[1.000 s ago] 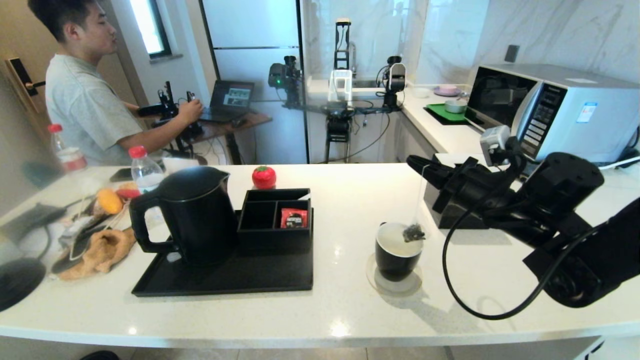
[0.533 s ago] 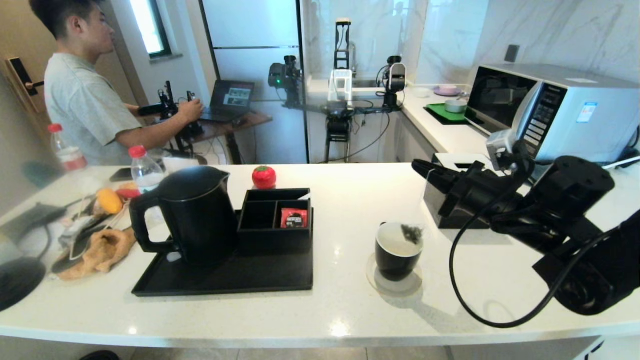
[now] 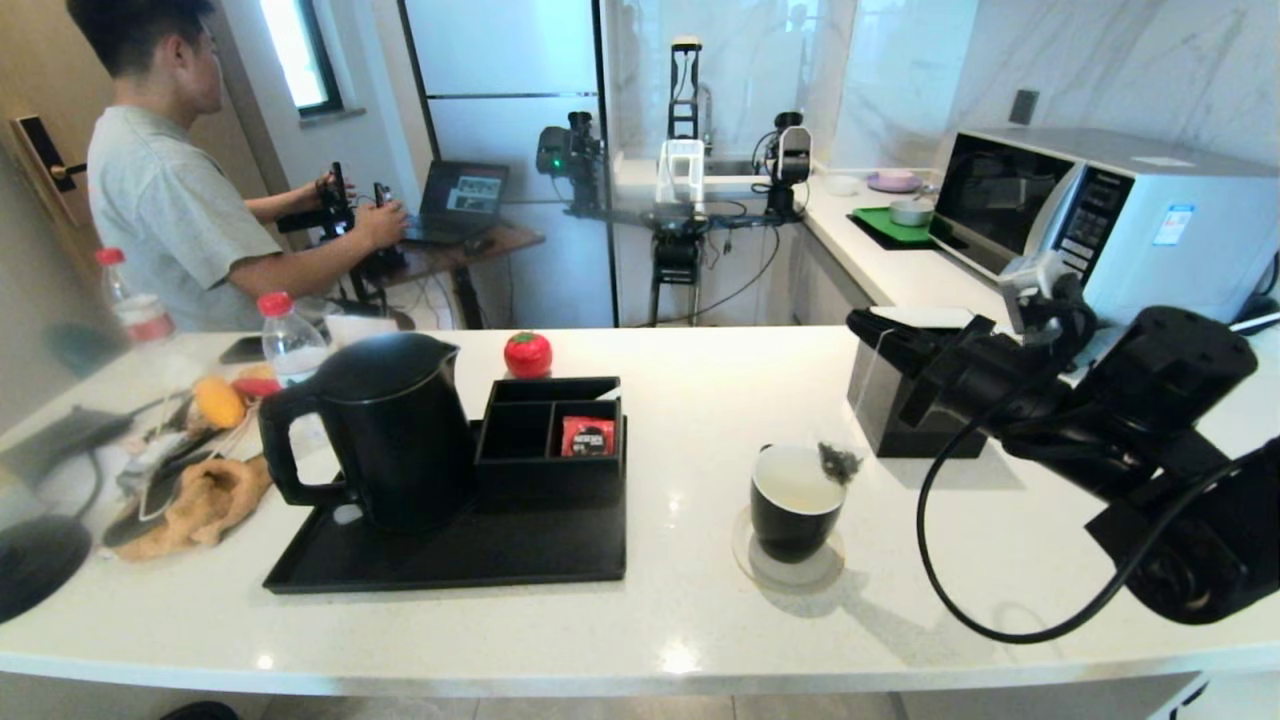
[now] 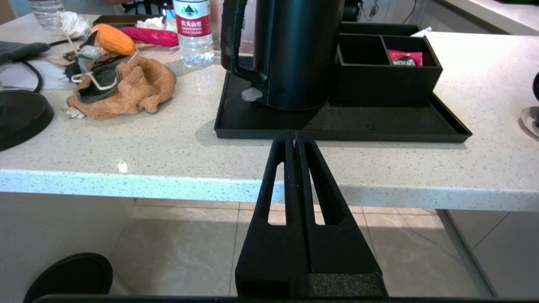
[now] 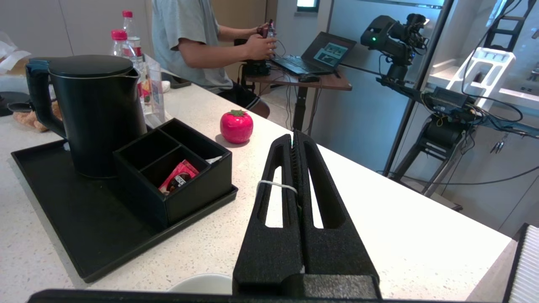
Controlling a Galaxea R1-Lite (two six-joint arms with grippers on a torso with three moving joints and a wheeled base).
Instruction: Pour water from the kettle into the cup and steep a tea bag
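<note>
Right of centre, right claw (image 3: 862,326) pressed together, pinching the white string of the tea bag (image 3: 838,461), pouch dangling at the right rim of the cup (image 3: 797,502) on a round coaster. Kettle (image 3: 385,428) left of centre on black tray (image 3: 450,560). Left claw (image 4: 294,139) closed, empty, below the worktop (image 3: 660,620) edge.

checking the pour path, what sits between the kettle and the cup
In the head view, the black divided box on the tray sits between kettle and cup, then bare counter.
</note>
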